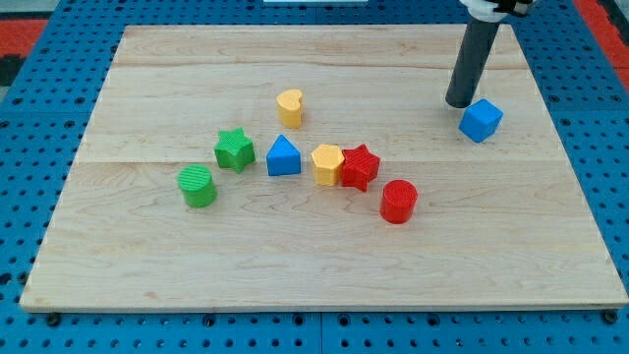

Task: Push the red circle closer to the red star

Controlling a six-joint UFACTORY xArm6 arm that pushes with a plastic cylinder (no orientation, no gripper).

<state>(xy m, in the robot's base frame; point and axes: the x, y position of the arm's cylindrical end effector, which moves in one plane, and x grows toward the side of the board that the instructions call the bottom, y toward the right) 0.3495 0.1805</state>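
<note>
At the upper right of the frame, our fingerless tip stood beside the blue cube, well apart from the red circle just below-right of the red star, so an off-centre push risked deflecting it past the star.

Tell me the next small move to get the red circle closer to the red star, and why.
Probably bring my tip from beside the blue cube down to the lower right of the red circle. The red star lies just up-left of the circle, so pushing from there should close the gap.
</note>
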